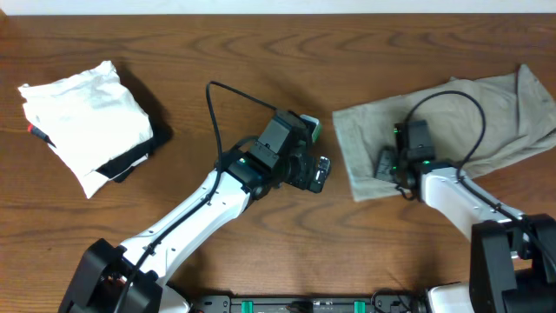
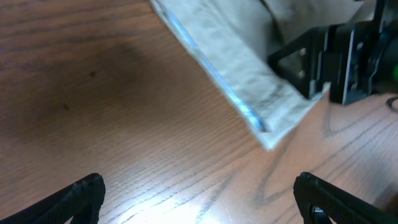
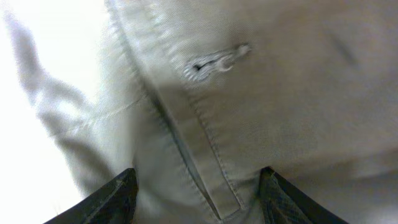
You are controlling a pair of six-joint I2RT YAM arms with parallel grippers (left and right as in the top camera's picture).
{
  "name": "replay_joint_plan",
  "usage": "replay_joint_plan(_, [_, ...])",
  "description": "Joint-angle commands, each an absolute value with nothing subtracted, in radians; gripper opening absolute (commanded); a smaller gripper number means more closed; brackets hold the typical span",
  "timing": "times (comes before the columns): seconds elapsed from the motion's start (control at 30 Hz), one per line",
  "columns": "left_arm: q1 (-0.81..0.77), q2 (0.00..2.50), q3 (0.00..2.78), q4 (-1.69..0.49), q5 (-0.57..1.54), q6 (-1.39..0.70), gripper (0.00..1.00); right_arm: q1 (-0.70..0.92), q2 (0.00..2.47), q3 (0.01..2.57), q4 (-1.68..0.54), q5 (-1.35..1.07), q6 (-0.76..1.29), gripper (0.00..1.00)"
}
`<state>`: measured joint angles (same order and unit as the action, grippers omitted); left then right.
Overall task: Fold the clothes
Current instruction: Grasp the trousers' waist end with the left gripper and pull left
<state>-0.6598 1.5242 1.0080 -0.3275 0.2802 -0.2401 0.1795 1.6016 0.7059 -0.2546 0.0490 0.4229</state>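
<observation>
My right gripper [image 3: 199,190], spread, sits over the khaki trousers [image 3: 298,93]; I should pinch the waistband [image 3: 205,155] beneath it squarely. My left gripper [image 2: 199,193] is spread, empty.

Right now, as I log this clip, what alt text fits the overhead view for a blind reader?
A greyish-khaki cotton garment lies rumpled on the right of a brown wooden table, the right arm's pincer down on its left part. The left arm's pincer hangs over bare wood beside it; a white folded garment on black cloth sits far left.
</observation>
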Motion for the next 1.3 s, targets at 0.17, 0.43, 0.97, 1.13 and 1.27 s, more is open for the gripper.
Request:
replay_joint_plan(0.17, [-0.64, 1.519, 1.021, -0.319, 0.265, -0.245, 0.98, 0.343, 1.674, 0.665, -0.062, -0.297, 0.565, 0.63])
replay_joint_plan(0.43, [-0.64, 1.519, 1.021, -0.268, 0.265, -0.246, 0.95, 0.303, 1.542, 0.752, -0.242, -0.151, 0.501, 0.77])
replay_joint_plan(0.97, [-0.685, 1.671, 1.021, 0.049, 0.382, -0.295, 0.86, 0.096, 1.096, 0.888, -0.656, 0.022, 0.399, 0.74])
replay_joint_plan(1.13, [-0.704, 1.79, 1.021, 0.153, 0.405, -0.335, 0.86, 0.085, 1.092, 0.888, -0.747, 0.068, 0.402, 0.77])
replay_joint_plan(1.27, [-0.705, 1.879, 1.021, 0.231, 0.434, -0.335, 0.87, 0.085, 1.092, 0.888, -0.768, 0.073, 0.403, 0.79])
